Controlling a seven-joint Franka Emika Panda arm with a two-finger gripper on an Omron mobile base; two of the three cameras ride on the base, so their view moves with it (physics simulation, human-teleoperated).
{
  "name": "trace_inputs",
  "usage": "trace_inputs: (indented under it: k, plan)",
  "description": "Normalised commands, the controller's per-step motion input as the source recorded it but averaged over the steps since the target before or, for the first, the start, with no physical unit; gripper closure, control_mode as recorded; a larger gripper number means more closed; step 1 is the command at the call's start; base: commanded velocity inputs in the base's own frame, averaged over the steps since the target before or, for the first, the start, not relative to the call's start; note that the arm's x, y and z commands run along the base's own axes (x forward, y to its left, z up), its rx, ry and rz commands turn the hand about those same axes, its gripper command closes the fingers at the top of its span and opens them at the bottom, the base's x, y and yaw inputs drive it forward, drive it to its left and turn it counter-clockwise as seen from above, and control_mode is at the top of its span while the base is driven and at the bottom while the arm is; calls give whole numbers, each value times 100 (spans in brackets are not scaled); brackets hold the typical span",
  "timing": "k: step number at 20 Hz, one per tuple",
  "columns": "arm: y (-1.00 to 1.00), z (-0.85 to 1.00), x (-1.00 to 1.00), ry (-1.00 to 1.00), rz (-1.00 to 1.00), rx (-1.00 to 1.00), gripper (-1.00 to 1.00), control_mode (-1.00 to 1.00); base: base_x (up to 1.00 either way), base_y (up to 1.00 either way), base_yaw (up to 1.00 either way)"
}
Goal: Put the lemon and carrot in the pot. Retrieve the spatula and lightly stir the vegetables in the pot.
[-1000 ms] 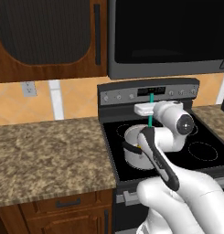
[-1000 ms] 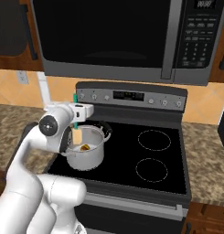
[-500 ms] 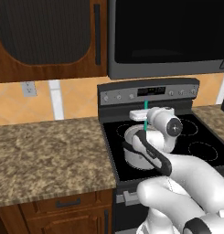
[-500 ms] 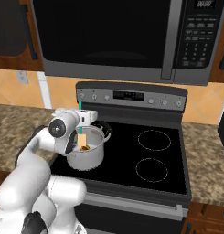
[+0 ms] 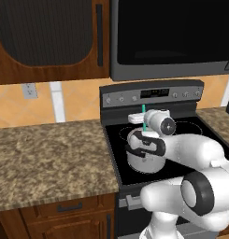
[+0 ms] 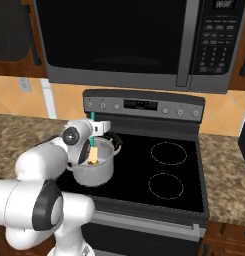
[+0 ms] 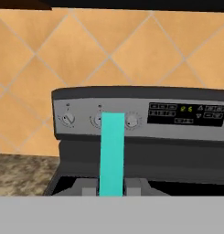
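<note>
Gripping the spatula (image 7: 112, 153) by its teal handle, the tool (image 6: 97, 127) hangs above the pot (image 6: 94, 168). Its blade dips inside, apparently to stir the vegetables.

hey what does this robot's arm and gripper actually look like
The arm is made of glossy white rounded segments joined by dark grey to black joints, with round dark caps at the elbow and wrist. The gripper has a boxy white hand with two small dark fingers. No loose cables show.

Glossy white, rounded arm (image 5: 200, 149) segments meet at dark grey disc joints; a black band rings the wrist.
</note>
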Motion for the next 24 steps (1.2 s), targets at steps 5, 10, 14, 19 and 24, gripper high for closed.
trace_inputs:
  k: [5, 10, 14, 19, 24]
  plan:
    - [0, -29, 39, 0, 1, -14, 100, -100, 0, 0, 0]
    - [1, 14, -46, 0, 7, -3, 100, -100, 0, 0, 0]
    - [0, 47, -71, 2, 1, 0, 100, -100, 0, 0, 0]
    - [0, 10, 4, 6, 0, 0, 100, -100, 0, 0, 0]
    - [0, -4, 3, 5, 0, 0, 100, -100, 0, 0, 0]
